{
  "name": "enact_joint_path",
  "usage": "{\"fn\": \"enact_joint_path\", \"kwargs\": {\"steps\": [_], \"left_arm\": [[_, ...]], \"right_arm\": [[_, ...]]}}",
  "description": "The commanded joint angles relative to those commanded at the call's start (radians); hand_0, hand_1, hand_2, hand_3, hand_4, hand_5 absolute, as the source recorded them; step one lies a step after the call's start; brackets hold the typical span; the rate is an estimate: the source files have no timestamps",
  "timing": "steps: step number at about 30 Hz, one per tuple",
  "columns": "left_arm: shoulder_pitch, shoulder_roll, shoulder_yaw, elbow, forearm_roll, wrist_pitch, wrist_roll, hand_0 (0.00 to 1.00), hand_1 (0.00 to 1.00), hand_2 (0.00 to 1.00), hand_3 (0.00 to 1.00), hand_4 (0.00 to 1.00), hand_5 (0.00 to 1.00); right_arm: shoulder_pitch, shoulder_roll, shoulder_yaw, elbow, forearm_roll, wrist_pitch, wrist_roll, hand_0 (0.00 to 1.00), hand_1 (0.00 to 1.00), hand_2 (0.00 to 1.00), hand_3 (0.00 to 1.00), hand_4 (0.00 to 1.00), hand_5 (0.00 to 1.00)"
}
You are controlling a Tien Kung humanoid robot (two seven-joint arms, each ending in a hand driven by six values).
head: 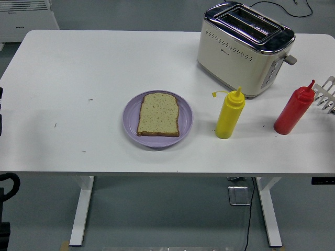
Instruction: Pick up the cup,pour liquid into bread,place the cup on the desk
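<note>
A slice of bread lies flat on a round purple plate in the middle of the white table. A yellow squeeze bottle stands upright just right of the plate, its cap hanging open on the left. A red squeeze bottle stands upright farther right. I see no cup. Only a thin dark sliver of my left arm shows at the left edge, far from the plate. My right arm is out of view.
A cream and chrome toaster stands at the back right, behind the yellow bottle. A white slotted object pokes in at the right edge next to the red bottle. The table's near edge runs below the plate.
</note>
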Motion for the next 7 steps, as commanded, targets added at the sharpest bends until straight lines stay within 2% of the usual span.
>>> {"fn": "enact_joint_path", "kwargs": {"steps": [7], "left_arm": [[0.0,0.0,0.003,0.001,-0.001,0.001,0.0,0.843,0.853,0.878,0.802,0.617,0.998]], "right_arm": [[-0.001,0.001,-0.003,-0.001,0.004,0.001,0.001,0.787,0.729,0.742,0.754,0.599,0.772]]}}
